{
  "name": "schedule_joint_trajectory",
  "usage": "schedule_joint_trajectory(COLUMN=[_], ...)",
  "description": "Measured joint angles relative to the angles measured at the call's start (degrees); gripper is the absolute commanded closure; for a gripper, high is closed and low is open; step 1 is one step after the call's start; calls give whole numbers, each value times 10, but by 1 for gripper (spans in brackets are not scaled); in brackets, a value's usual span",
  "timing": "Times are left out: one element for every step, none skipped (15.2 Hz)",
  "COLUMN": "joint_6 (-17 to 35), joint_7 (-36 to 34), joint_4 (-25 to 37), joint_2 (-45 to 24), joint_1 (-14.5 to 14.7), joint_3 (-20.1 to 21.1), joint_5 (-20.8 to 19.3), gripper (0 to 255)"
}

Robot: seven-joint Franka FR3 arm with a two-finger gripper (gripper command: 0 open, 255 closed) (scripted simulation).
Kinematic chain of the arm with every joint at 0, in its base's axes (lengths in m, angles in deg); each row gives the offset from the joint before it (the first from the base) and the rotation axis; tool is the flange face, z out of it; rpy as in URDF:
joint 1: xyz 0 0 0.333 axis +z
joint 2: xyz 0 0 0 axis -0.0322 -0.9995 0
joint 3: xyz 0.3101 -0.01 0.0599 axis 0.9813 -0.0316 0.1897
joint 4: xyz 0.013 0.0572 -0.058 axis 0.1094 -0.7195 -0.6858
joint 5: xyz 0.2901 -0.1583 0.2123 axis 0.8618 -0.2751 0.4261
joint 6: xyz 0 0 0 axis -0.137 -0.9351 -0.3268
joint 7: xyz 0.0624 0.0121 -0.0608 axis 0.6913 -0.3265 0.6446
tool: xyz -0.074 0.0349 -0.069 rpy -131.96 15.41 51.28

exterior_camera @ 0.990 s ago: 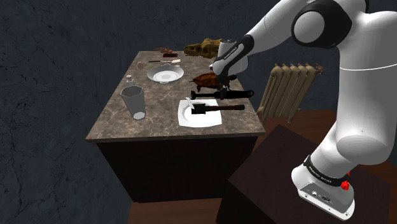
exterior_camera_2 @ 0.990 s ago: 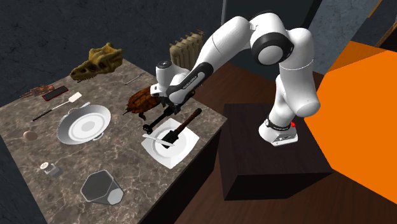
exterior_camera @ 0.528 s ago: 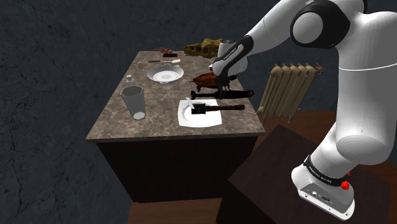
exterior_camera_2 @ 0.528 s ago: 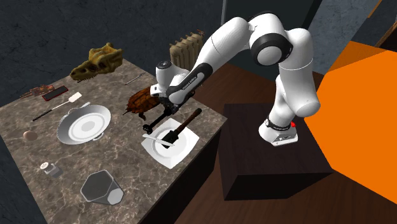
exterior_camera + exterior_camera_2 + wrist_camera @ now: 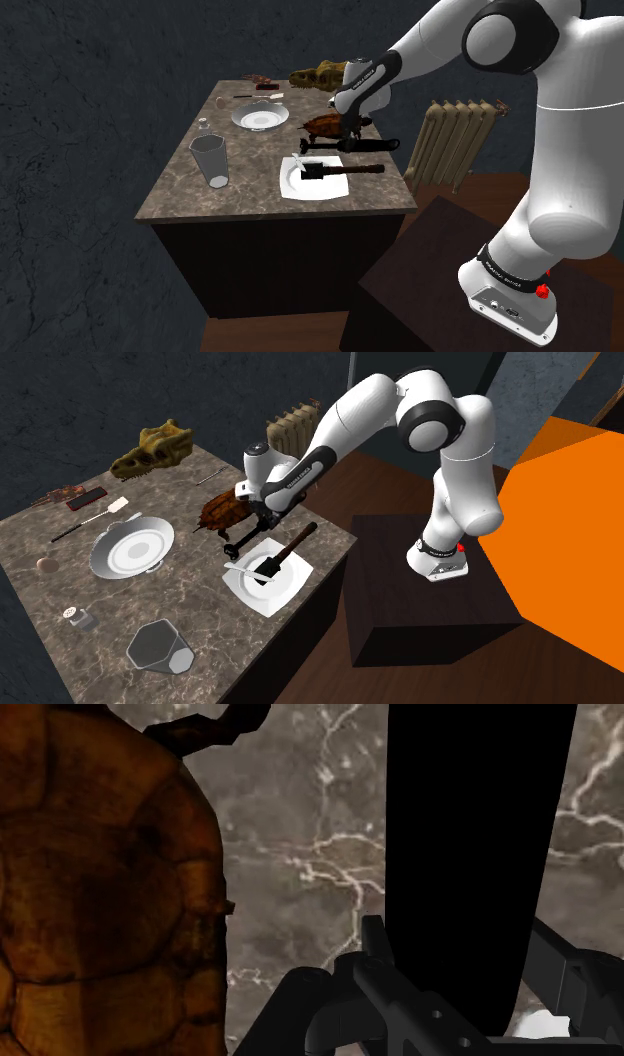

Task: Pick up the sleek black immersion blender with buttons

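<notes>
Holding the black blender (image 5: 470,824) squeezed tight in the gripper (image 5: 350,144), right beside the brown turtle (image 5: 324,125) on the table (image 5: 180,192).

Tight quarters on the tabletop (image 5: 175,190): we find the tool (image 5: 352,140) hanging over the far edge of the square plate (image 5: 300,192). It clasps a long black blender (image 5: 378,146) crosswise, which juts past the plate toward the shoulder view's right. A brown shell (image 5: 325,126) crowds in just behind the plate, close beside the tool. A dark-handled utensil (image 5: 350,171) lies across the plate itself. Open marble runs between the plate and the tall glass (image 5: 210,160), and between the plate and the round dish (image 5: 260,117) farther back. The air above the plate's near half is open. A radiator (image 5: 450,135) stands off the tabletop beyond the plate.
</notes>
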Motion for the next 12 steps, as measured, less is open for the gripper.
schedule_joint_trajectory(joint_6=[-6, -12, -17, -23, -30, -36, -42, -48, -54, -60, -67, -71], joint_7=[-1, -3, -3, -5, -6, -7, -8, -10, -11, -11, -12, -12], joint_4=[0, 1, 1, 2, 3, 4, 7, 7, 9, 11, 13, 14], joint_2=[6, 11, 16, 21, 27, 32, 36, 41, 46, 51, 56, 59], joint_1=[1, 2, 3, 4, 5, 6, 7, 8, 9, 9, 10, 10], joint_3=[-1, -3, -4, -5, -6, -7, -8, -9, -9, -11, -12, -12], joint_5=[-2, -4, -6, -8, -10, -12, -13, -15, -17, -19, -21, -22], gripper=[255, 255, 255, 255, 255, 255, 255, 255, 255, 255, 255, 255])
